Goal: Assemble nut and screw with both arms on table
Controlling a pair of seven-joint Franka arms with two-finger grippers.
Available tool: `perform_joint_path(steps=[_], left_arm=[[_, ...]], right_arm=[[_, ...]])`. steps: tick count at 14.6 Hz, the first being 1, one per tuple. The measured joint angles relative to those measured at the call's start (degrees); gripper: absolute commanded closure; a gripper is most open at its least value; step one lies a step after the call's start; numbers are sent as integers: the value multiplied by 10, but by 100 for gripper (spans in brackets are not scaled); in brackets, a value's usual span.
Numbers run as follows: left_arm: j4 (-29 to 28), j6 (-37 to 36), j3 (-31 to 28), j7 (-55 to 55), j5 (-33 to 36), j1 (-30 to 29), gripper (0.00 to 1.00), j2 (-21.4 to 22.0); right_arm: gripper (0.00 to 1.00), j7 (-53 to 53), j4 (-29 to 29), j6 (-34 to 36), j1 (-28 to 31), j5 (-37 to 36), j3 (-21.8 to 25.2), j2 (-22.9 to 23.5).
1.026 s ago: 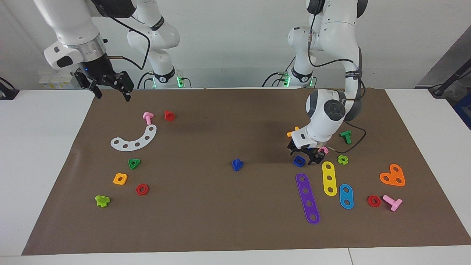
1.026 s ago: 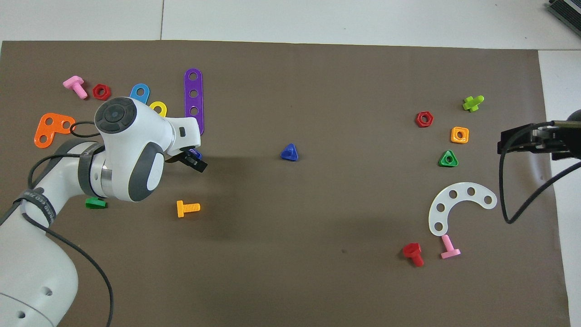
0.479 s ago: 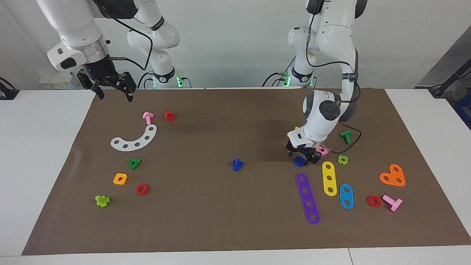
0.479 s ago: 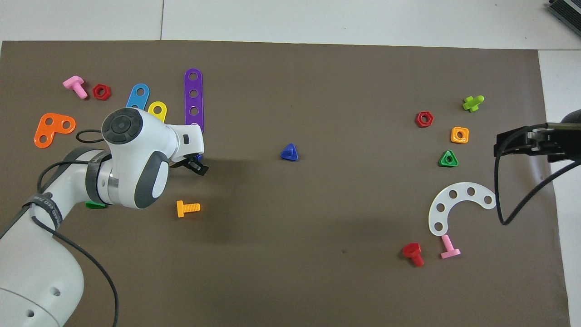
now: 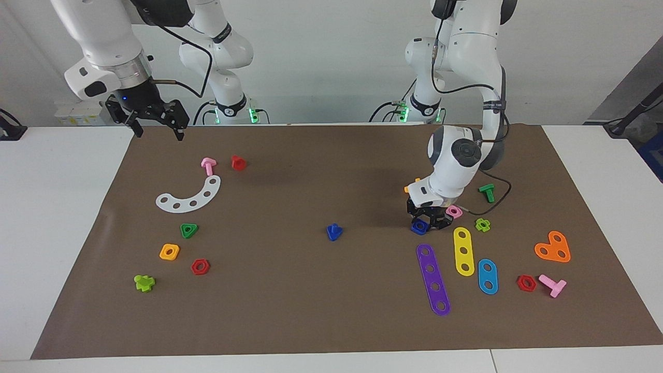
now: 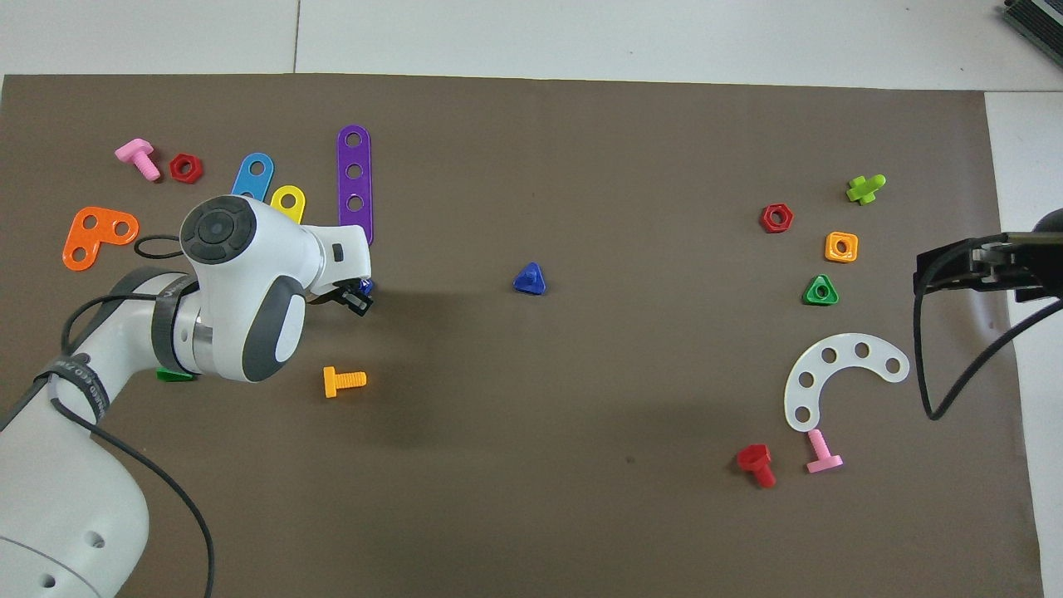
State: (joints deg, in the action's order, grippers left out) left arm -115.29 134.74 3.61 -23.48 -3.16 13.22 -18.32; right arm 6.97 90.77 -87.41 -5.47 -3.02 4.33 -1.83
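We see the left gripper point(image 5: 426, 224) down on the table point(image 5: 290, 311), its fingers closed on the blue nut point(image 5: 419, 226), which lies just beside the purple strip point(image 5: 433, 280). The blue screw point(image 5: 334, 231) rests mid-table (well apart from it). The right gripper point(image 5: 158, 129) waits with fingers wide over the paper's edge.

The white table point(image 5: 62, 217) carries a large brown paper sheet point(image 5: 311, 290). On the sheet, the blue screw point(image 5: 334, 231) lies near the middle. Toward the left arm's end lie purple point(image 5: 433, 279), yellow point(image 5: 463, 250) and light-blue point(image 5: 487, 276) perforated strips and an orange heart plate point(image 5: 553, 247). Toward the right arm's end lie a white curved strip point(image 5: 189, 195), a green triangular nut point(image 5: 189, 230) and an orange square nut point(image 5: 169, 252).
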Motion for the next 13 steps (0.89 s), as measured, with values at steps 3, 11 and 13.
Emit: perform_joint_path(steps=[3,11,13], left_arm=[[2,1,-1,7,0,0,73,-2],[142,-140,2,277,-1,23,73,-21],[162,-151,3,367,-4,53,73,-29]], right_arm=[[0,0,0,0,0,0,0,0],[0,0,0,0,-1,1,0,0],[0,0,0,0,-2,1,-3,0]])
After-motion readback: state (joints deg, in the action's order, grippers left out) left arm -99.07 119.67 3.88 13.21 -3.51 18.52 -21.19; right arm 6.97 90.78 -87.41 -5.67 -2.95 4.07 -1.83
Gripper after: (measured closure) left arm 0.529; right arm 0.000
